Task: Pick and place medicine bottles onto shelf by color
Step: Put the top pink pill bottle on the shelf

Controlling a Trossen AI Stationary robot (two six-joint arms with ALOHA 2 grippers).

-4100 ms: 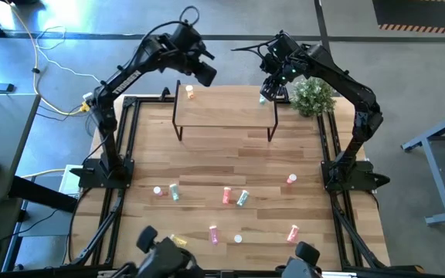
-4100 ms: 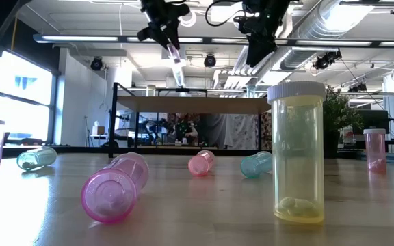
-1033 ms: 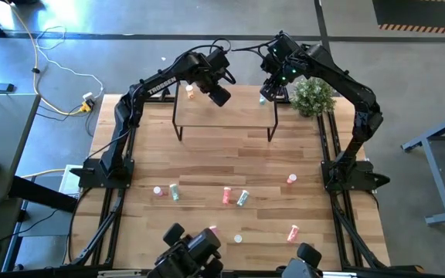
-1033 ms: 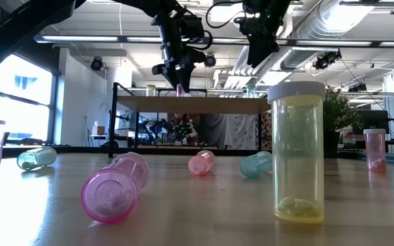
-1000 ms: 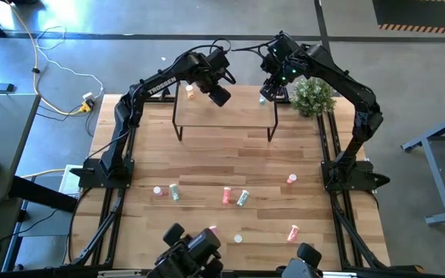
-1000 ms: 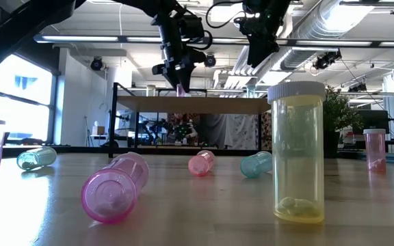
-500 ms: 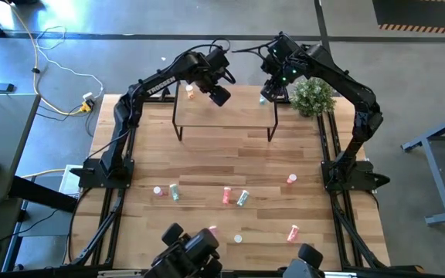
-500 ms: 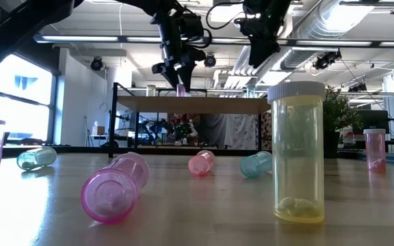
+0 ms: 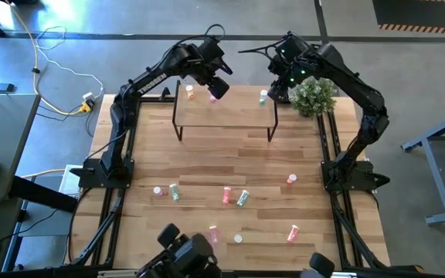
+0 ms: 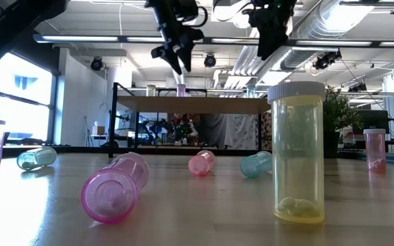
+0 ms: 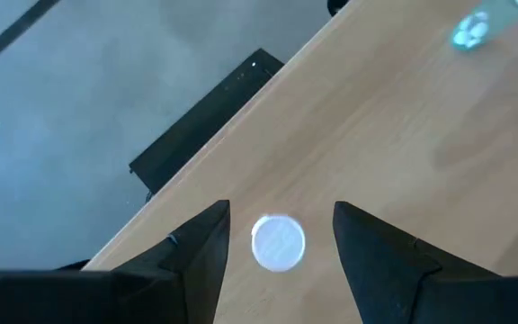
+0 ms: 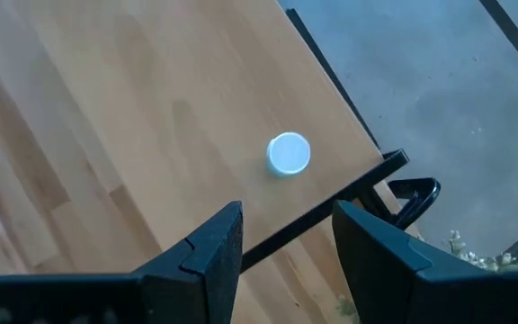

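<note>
The shelf (image 9: pixel 224 114) stands at the table's far side. On its board stand a red-orange bottle (image 9: pixel 190 93), a pink bottle (image 10: pixel 180 89) and a pale green bottle (image 9: pixel 263 96). My left gripper (image 11: pixel 281 216) hangs open just above the pink bottle, whose white cap (image 11: pixel 279 243) shows between and below the fingers, apart from them. My right gripper (image 12: pixel 288 216) is open above the shelf's right far corner, over the green bottle's white cap (image 12: pixel 288 153), and touches nothing. More bottles lie or stand on the tabletop nearer the front.
Loose bottles are scattered across the table's near half: pink (image 9: pixel 157 191), green (image 9: pixel 174 191), red (image 9: pixel 226 195), green (image 9: pixel 242 198), red (image 9: pixel 290 179), pink (image 9: pixel 213 232), red (image 9: pixel 293 232). A yellow bottle (image 10: pixel 296 154) stands close to the low camera. A green plant (image 9: pixel 312 96) sits right of the shelf.
My left gripper has opened, let go of the pink bottle and risen straight up from it. The bottle stays upright on the shelf board. My right gripper has drifted a little up and toward the table's right edge, still open.
</note>
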